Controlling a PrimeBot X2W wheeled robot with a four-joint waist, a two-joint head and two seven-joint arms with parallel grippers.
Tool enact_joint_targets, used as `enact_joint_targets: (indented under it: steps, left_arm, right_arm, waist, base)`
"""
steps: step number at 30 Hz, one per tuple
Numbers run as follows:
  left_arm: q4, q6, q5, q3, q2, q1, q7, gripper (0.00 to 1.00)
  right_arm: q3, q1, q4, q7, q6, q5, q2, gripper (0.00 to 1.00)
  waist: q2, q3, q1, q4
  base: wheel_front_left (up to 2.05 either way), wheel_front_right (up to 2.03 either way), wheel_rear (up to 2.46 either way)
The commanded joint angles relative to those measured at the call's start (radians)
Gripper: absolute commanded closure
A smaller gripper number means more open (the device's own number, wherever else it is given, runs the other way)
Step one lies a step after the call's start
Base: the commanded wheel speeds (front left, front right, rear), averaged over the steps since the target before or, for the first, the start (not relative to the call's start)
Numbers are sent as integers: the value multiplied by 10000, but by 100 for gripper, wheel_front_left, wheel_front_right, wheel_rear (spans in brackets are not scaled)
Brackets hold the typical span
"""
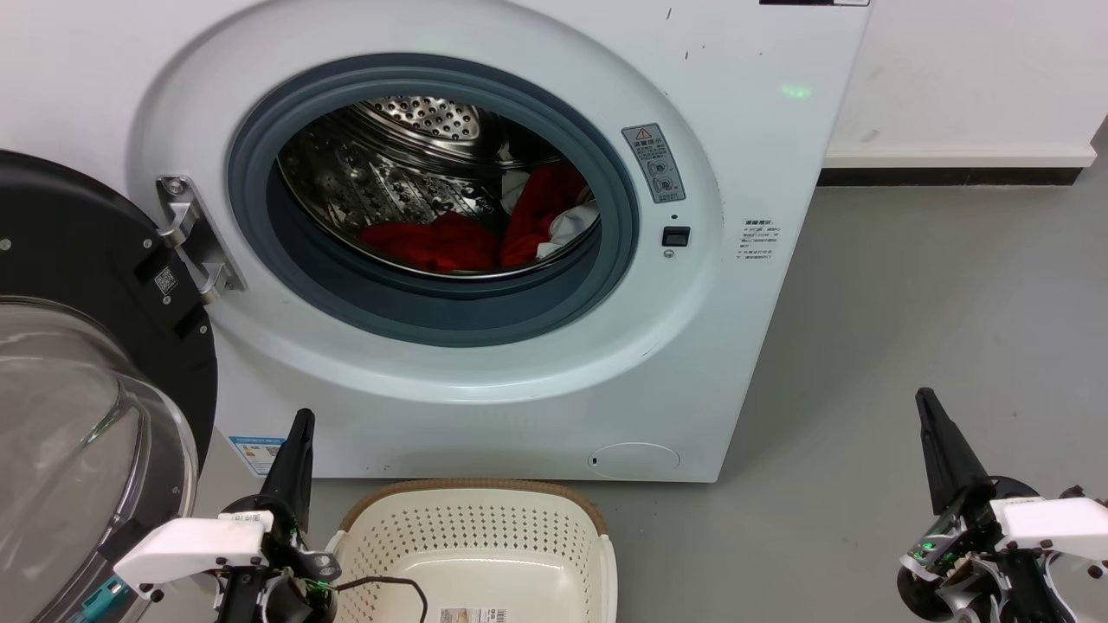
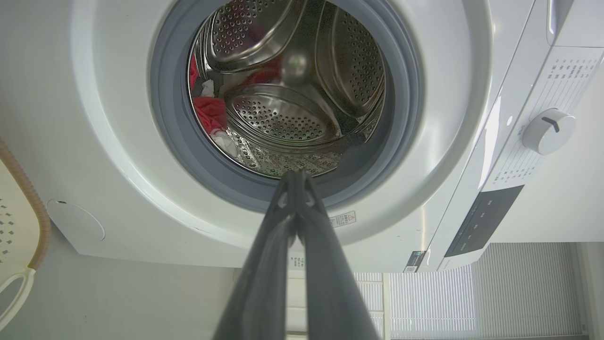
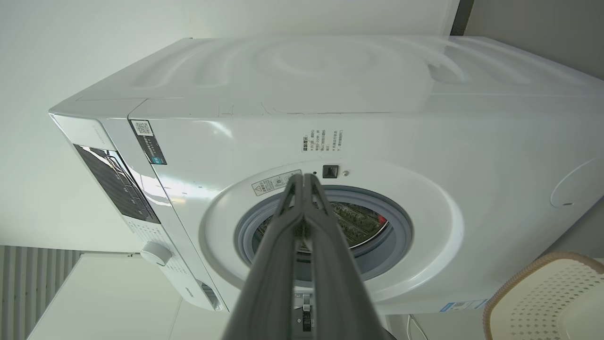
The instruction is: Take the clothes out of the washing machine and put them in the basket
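Note:
Red clothes (image 1: 450, 238) with a white panel lie at the bottom of the steel drum inside the white washing machine (image 1: 744, 130), whose black-framed glass door (image 1: 78, 381) hangs open at the left. A bit of the clothes (image 2: 210, 113) shows in the left wrist view. The cream basket (image 1: 485, 536) stands on the floor right below the porthole, with nothing red in it. My left gripper (image 1: 302, 417) is shut and empty beside the basket's left rim. Far right, above the floor, my right gripper (image 1: 924, 396) is shut and empty too.
A grey floor (image 1: 909, 346) stretches to the right of the machine, ending at a white wall with a dark skirting (image 1: 952, 176). A black cable (image 1: 389, 584) hangs over the basket's left side. The door's glass bowl bulges toward my left arm.

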Motion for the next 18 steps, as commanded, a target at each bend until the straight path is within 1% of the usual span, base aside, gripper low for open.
enact_joint_targets:
  steps: [1,18]
  left_arm:
    - [-6,-40,-23,24,-20,-60,18,100]
    - [-6,-40,-23,24,-20,-60,18,100]
  right_arm:
    - [9,-123,14,6,0,-43,32,100]
    - [7,-123,14,5,0,-43,32,100]
  waist:
    - [0,0,0,0]
    - [0,0,0,0]
  base:
    - [0,0,0]
    - [0,0,0]
